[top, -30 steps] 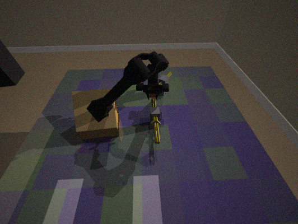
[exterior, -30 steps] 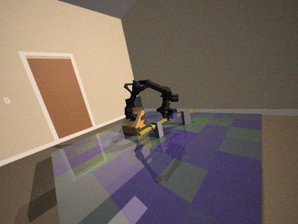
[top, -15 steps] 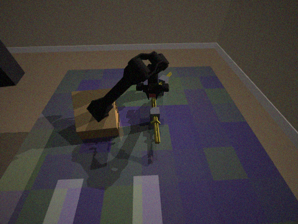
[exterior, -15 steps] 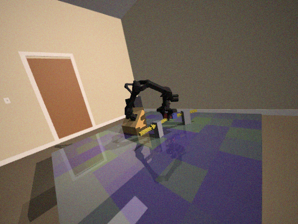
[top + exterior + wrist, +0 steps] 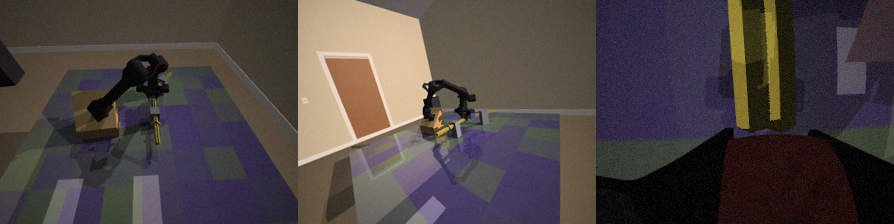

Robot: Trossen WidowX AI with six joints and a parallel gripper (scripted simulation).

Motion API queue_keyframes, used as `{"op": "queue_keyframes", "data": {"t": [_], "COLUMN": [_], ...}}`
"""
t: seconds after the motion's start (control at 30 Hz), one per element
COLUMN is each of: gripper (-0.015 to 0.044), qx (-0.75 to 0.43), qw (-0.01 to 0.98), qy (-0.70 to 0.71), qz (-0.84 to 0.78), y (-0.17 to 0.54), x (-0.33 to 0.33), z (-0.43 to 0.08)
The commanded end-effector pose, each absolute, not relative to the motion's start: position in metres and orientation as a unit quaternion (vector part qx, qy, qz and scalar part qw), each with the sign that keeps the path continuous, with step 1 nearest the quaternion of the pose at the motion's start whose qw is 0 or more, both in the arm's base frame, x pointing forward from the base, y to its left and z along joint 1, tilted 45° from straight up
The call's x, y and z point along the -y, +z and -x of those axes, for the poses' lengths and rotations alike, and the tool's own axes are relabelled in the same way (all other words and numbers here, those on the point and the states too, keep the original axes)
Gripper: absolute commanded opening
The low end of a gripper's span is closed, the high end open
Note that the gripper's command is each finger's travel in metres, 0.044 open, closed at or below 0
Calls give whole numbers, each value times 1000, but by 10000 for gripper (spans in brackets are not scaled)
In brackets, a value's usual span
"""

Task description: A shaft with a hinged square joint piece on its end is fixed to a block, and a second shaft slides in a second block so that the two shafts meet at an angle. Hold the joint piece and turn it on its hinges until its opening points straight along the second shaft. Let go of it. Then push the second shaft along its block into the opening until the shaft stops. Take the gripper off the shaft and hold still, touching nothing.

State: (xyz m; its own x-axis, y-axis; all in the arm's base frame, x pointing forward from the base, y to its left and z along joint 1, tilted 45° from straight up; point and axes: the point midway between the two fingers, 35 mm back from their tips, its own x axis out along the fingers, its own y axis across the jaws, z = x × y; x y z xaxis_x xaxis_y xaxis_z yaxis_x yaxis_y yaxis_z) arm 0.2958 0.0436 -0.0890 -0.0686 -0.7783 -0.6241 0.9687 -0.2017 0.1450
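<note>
The red joint piece point(image 5: 152, 97) point(image 5: 464, 115) point(image 5: 783, 180) is between the two black fingers of my gripper point(image 5: 770, 136), which is shut on it. A blue part point(image 5: 474, 115) shows beside it, towards the far grey block point(image 5: 484, 117). The fixed yellow shaft point(image 5: 169, 74) point(image 5: 491, 111) sticks out behind that block. The second yellow shaft point(image 5: 157, 134) point(image 5: 443, 130) point(image 5: 775, 75) runs through the near grey block point(image 5: 154, 111) point(image 5: 456, 129). In the wrist view its end lies just in front of the joint piece, roughly in line with it. The joint's opening and hinges are hidden.
The arm stands on a wooden box point(image 5: 95, 126) point(image 5: 429, 129) beside the shafts. A cross-shaped yellow collar point(image 5: 156, 122) point(image 5: 451, 126) sits on the second shaft, on the near block's outer side. A dark box point(image 5: 9, 64) is at the upper left in the top view.
</note>
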Motion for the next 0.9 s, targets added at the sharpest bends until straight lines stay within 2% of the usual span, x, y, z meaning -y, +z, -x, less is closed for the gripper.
{"op": "queue_keyframes", "data": {"t": [0.0, 0.5, 0.87], "gripper": [0, 0, 0], "qx": [-183, -283, -295], "qw": [607, 581, 578], "qy": [-703, -647, -639], "qz": [-323, -405, -414], "y": [-91, -98, -100], "x": [-41, -29, -28], "z": [-296, -297, -297]}}
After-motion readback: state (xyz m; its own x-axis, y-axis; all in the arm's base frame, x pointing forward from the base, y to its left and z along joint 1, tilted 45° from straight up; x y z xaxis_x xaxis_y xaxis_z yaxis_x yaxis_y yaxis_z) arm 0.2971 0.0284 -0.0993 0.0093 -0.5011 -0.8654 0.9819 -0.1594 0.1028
